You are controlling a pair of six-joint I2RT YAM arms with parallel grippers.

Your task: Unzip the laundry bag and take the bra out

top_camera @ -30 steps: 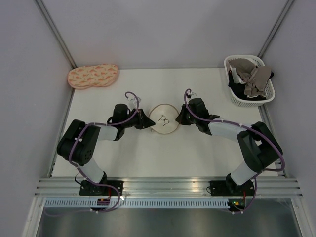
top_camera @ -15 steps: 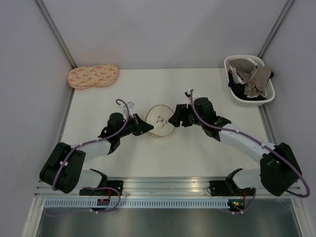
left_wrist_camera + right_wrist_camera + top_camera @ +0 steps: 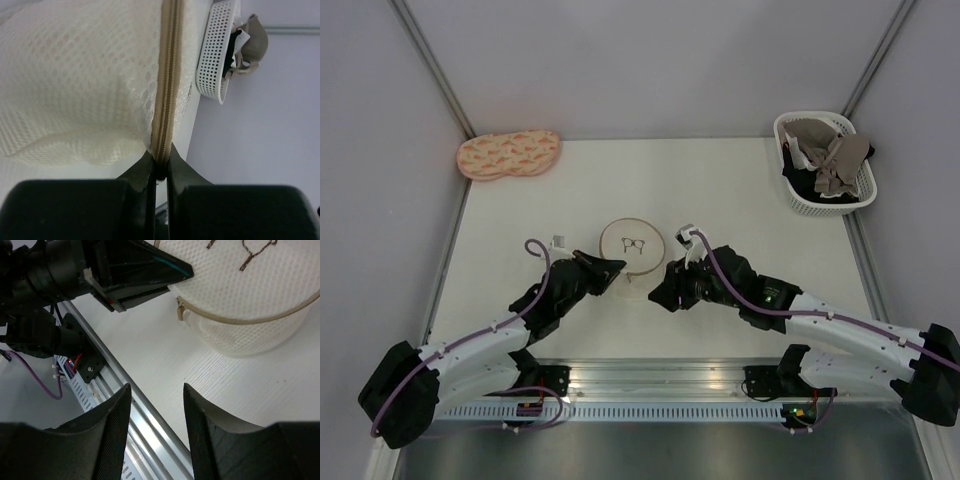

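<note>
Step in hand: we judge the unzipping has barely begun, as the tan zipper rim [image 3: 167, 75] shows closed along every stretch we can see.
Left gripper [image 3: 613, 268]: at centre-left of the overhead view, its tip on the bag's lower-left edge. Its own camera shows the fingers pinched together on the zipper rim.
Laundry bag [image 3: 632, 248]: in the middle of the table, drawn face up, its rim held at lower left.
Bra: not visible anywhere; we suppose it is inside the bag.
Right gripper [image 3: 657, 295]: just below and right of the bag, not touching it, with fingers apart and nothing between them.
Next move: we think the right gripper must close on the small tan tab [image 3: 181, 312] at the rim, probably the pull, and draw it round while the left one anchors the bag.
Surface: a white table [image 3: 720, 190]. It has a pink-orange pouch [image 3: 508, 154] at upper left and a white basket [image 3: 800, 205] of beige and black clothes at upper right.
Room: plain grey walls close in three sides, and a metal rail [image 3: 660, 375] runs along the bottom.
</note>
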